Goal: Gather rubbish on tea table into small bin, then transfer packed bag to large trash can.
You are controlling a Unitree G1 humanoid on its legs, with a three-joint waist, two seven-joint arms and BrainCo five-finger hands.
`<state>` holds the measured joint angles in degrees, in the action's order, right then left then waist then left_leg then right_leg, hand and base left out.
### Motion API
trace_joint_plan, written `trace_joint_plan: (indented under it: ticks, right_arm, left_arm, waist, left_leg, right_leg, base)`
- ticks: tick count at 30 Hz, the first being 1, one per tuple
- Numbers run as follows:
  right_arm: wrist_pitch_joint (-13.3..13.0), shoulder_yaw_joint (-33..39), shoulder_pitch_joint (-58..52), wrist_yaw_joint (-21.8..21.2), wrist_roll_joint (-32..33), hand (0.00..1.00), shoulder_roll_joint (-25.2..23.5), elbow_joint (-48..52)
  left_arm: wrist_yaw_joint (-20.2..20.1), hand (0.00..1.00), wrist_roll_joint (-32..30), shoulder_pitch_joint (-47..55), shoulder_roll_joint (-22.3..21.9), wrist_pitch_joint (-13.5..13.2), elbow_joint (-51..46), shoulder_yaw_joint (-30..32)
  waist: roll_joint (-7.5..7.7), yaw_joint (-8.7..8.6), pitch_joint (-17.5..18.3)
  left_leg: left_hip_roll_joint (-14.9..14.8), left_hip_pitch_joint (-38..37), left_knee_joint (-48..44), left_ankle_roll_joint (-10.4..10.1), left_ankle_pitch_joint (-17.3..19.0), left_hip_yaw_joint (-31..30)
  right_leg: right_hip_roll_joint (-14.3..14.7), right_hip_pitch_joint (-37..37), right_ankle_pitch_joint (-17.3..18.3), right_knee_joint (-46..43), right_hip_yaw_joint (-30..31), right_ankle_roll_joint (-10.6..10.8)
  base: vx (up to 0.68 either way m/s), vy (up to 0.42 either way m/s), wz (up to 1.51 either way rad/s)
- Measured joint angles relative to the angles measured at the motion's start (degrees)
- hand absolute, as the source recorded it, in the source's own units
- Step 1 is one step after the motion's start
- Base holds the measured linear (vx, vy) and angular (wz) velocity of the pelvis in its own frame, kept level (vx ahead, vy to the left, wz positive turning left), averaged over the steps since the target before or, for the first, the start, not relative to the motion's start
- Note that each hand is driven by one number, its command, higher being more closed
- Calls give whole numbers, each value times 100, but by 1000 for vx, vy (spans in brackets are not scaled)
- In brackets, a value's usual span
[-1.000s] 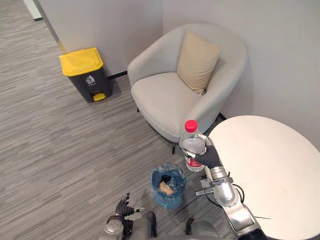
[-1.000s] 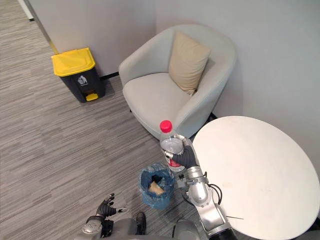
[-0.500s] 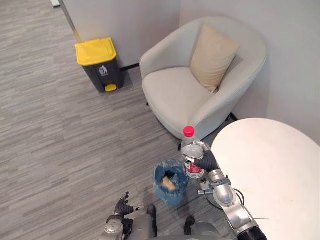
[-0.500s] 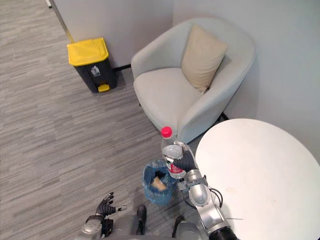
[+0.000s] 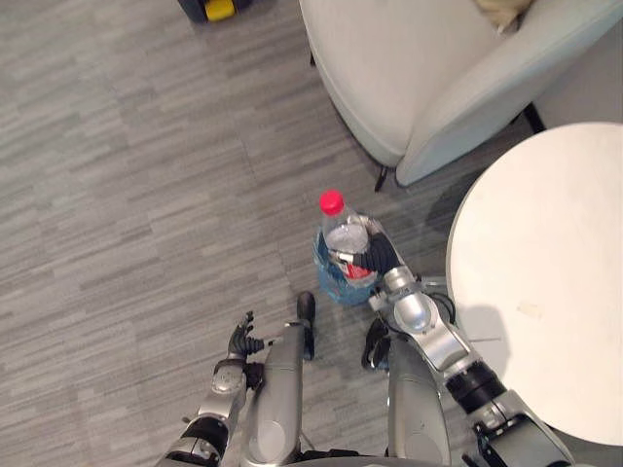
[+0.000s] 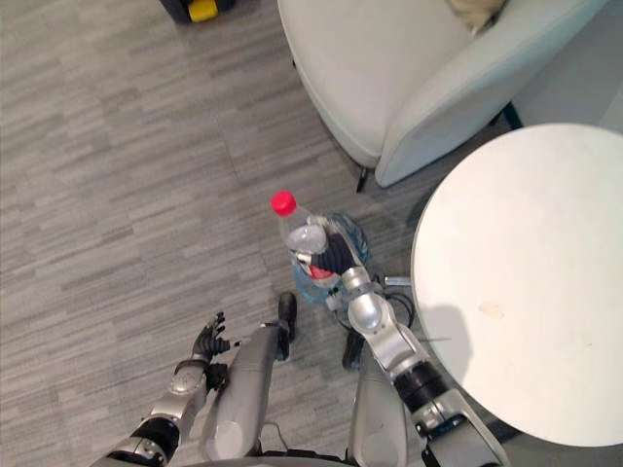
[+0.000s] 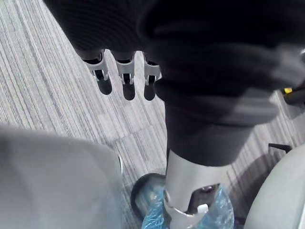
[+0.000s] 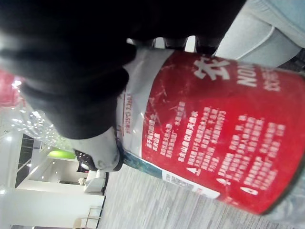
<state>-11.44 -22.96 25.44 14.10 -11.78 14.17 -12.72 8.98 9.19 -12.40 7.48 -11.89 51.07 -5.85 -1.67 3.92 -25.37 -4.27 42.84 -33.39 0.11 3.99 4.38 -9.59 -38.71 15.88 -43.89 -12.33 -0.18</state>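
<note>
Right hand (image 5: 375,261) remains curled round the clear plastic water bottle with red cap and red label (image 5: 344,236), held upright. It has been carried clear of the round white tea table's (image 5: 545,292) edge and now sits over the small blue-bagged bin (image 5: 326,280). Judged ready for release. Left hand (image 5: 242,342) idle, fingers relaxed

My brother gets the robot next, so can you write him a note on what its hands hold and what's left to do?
Right hand: fingers shut on the water bottle, red cap up, held above the blue-bagged small bin.
Left hand: open, idle, low by the robot's side.
Done: the bottle is off the tea table.
Left: drop the bottle in, then carry the bag to the large trash can.
</note>
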Motion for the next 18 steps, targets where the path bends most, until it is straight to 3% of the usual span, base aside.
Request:
trace_joint_plan:
  ticks: [8, 14, 18]
  right_arm:
    - [167, 31, 1549, 276, 1, 100, 158, -808]
    - [307, 95, 2228, 381, 1, 100, 329, -1569]
    - [323, 238, 2443, 467, 2, 100, 387, -1923]
  left_arm:
    - [122, 0, 221, -676, -70, -116, -523, 547]
    - [129, 0, 330, -1009, -82, -222, -832, 653]
    - [130, 0, 371, -1061, -79, -260, -892, 654]
  waist:
    - [6, 28, -255]
    - [25, 168, -366]
    - [40, 170, -414]
  left_leg:
    - [-75, 1807, -887, 41, 23, 31]
    - [-68, 2551, -960, 35, -169, 21]
    - [-68, 2686, -931, 23, -237, -1]
  right_leg:
    - [-191, -1780, 157, -1025, 19, -49]
    - [-262, -2558, 172, -1296, -12, -83]
    - [-262, -2713, 172, -1324, -25, -84]
  base:
    - [-76, -43, 11]
    - [-34, -41, 11]
    - [-8, -47, 4]
